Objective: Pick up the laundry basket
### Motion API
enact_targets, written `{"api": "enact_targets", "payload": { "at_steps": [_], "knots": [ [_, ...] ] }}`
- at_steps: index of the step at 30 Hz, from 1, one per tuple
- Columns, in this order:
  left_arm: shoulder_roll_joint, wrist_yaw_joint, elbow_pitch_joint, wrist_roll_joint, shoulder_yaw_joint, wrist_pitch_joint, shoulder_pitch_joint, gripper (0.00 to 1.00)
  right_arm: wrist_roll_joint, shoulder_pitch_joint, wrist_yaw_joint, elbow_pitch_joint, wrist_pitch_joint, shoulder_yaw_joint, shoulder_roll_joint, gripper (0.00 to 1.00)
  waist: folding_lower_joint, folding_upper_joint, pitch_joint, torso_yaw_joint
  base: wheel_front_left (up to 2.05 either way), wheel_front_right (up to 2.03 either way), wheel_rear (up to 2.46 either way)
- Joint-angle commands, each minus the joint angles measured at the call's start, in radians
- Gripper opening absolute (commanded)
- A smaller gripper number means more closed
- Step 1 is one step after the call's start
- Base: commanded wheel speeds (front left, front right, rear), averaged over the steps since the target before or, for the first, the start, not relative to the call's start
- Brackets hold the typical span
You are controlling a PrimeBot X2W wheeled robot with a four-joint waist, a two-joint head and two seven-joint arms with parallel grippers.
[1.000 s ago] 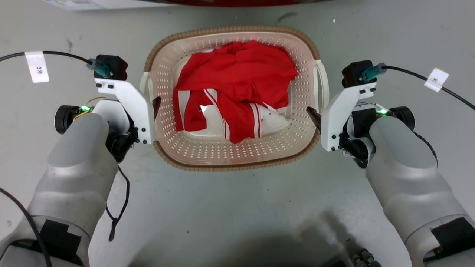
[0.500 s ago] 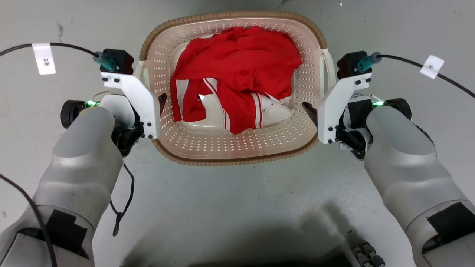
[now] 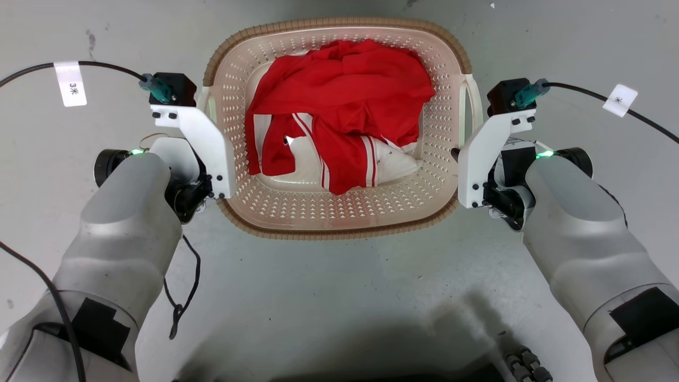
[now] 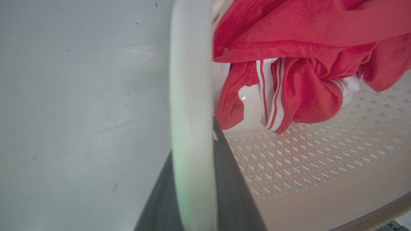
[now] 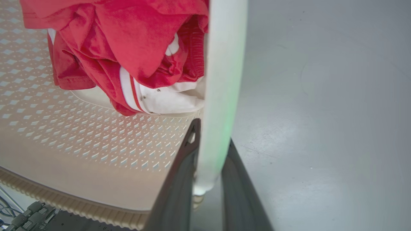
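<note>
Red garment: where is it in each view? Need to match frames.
Head view: red garment upper centre, inside the laundry basket.
Left wrist view: garment upper right, right of the white left handle.
Right wrist view: garment upper left, left of the white right handle.
Shared landmark: the basket's perforated cream wall.

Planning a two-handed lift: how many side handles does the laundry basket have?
2. The left handle sits between the fingers of the left gripper. The right handle sits between those of the right gripper, on the opposite side of the laundry basket. None seems hidden.
</note>
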Motion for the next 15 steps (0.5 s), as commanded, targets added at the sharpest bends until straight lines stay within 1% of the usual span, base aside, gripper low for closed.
{"api": "enact_targets", "payload": {
  "at_steps": [1,7,15],
  "knots": [
    [-0.005,-0.002,-0.004,-0.006,-0.01,0.007,-0.003,0.0,0.01,-0.011,0.003,-0.001,-0.005,0.01,0.008,0.0,-0.0001,0.0,-0.006,0.001,0.0,0.0,0.0],
    [-0.007,-0.002,0.0,-0.043,-0.045,0.037,0.008,0.0,0.042,-0.009,0.003,0.01,0.021,0.04,0.008,0.0,-0.0001,0.0,-0.04,0.004,0.0,0.0,0.0],
    [-0.022,-0.003,-0.006,-0.112,-0.091,0.13,0.035,0.0,0.102,0.011,0.003,0.01,0.122,0.088,0.011,0.0,-0.0001,0.0,-0.146,0.013,0.0,0.0,0.0]
  ]
}}
